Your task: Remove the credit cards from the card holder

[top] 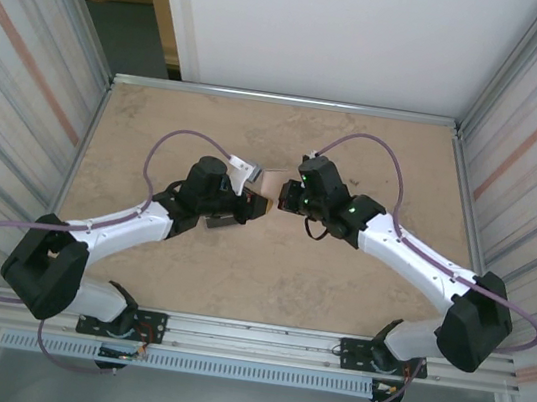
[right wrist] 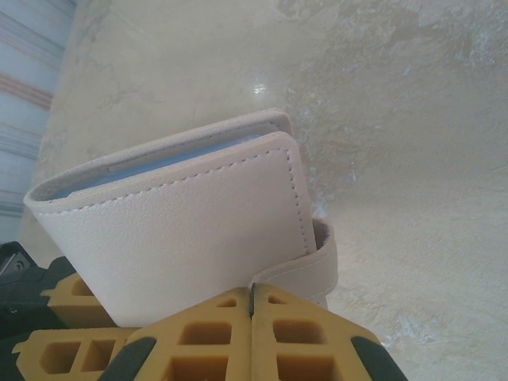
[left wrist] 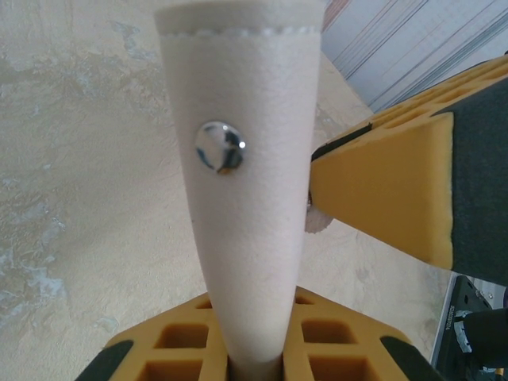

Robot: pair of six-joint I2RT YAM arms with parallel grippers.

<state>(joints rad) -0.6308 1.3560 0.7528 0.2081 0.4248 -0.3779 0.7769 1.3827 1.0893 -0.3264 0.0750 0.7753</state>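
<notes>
The beige card holder (right wrist: pixel 182 222) is folded shut, with a sliver of pale blue lining along its top edge. My right gripper (right wrist: pixel 252 298) is shut on its snap tab (right wrist: pixel 321 254), which curls round the edge. In the left wrist view the card holder (left wrist: pixel 246 159) stands edge-on with a silver snap (left wrist: pixel 220 147), and my left gripper (left wrist: pixel 254 361) is shut on its lower end. From above, both grippers meet at the card holder (top: pixel 260 200) mid-table, left gripper (top: pixel 240 200) and right gripper (top: pixel 283 198). The credit cards are hidden inside.
The marbled tan table (top: pixel 235 287) has metal rails on all sides and corrugated walls (top: pixel 25 74) left and right. Purple cables (top: pixel 172 136) loop over both arms. The right gripper's yellow fingers (left wrist: pixel 389 198) sit close beside the holder in the left wrist view.
</notes>
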